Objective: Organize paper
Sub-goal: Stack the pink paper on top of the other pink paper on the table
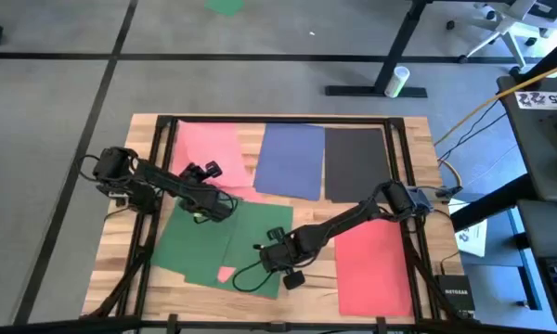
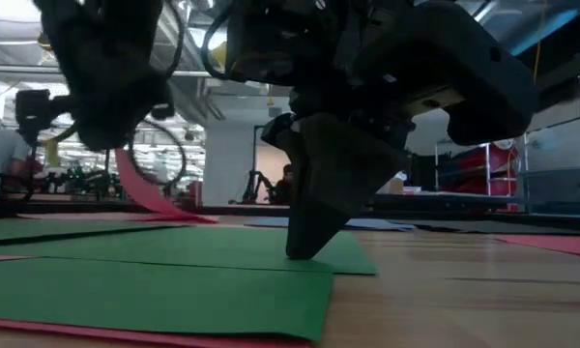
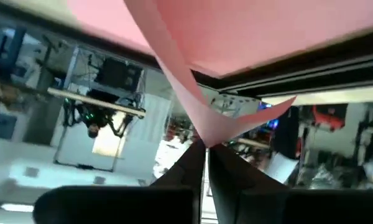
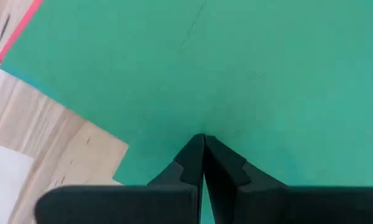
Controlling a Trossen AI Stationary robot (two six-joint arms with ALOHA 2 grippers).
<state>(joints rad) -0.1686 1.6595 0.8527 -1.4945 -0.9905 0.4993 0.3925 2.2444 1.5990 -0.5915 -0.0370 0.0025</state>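
Coloured paper sheets lie flat on the wooden table: pink [image 1: 207, 148], blue [image 1: 292, 160] and black [image 1: 354, 164] along the far side, red [image 1: 372, 267] at the near right, and two overlapping green ones [image 1: 218, 243] at the near left. My left gripper [image 1: 219, 206] is shut on the pink sheet's near corner, which curls up off the table [image 2: 147, 190]. My right gripper [image 1: 271, 249] is shut, with its tips set down on the upper green sheet [image 4: 248, 68]. A bit of another pink sheet [image 1: 226, 274] peeks out from under the green. My left gripper pinches a near corner of the pink sheet [image 3: 206, 132] between its two fingers, only the tip of the corner. That corner is lifted and curled while the sheet's far part [image 1: 204, 139] stays on the table. My right gripper stands with its shut fingertips [image 2: 307, 242] pressed on the upper green sheet, near its right edge [image 2: 353, 256]. The fingers come from above, pointing down, and the sheet lies flat under them.
A dark frame of rails [image 1: 260, 121] runs round the tabletop, and both arms reach in across it. Bare wood [image 1: 311, 292] shows between the green and red sheets. A small white printed sheet [image 1: 472, 237] and a black box [image 1: 453, 292] sit off the right edge.
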